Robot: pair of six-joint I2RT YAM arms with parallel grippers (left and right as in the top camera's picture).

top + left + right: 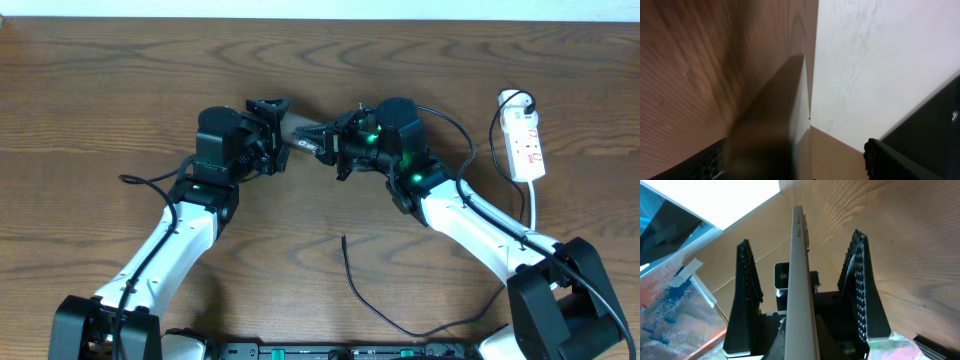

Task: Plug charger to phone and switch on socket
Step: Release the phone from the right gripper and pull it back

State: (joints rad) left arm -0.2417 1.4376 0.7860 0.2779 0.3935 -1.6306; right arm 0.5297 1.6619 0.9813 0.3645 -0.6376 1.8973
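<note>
Phone stands edge-on inside right gripper (801, 237), both fingers touching.

Table: we see a brown wooden tabletop with wavy dark grain (100, 90) filling nearly the whole overhead view
Far edge: a thin pale strip (400, 8) runs along the table's top edge; we cannot tell if it is wall or floor
Wall: a plain off-white surface (880, 60) rises beside the wood in our left wrist view
Light: soft and even, with a bright white patch (715, 200) in our right wrist view
</note>
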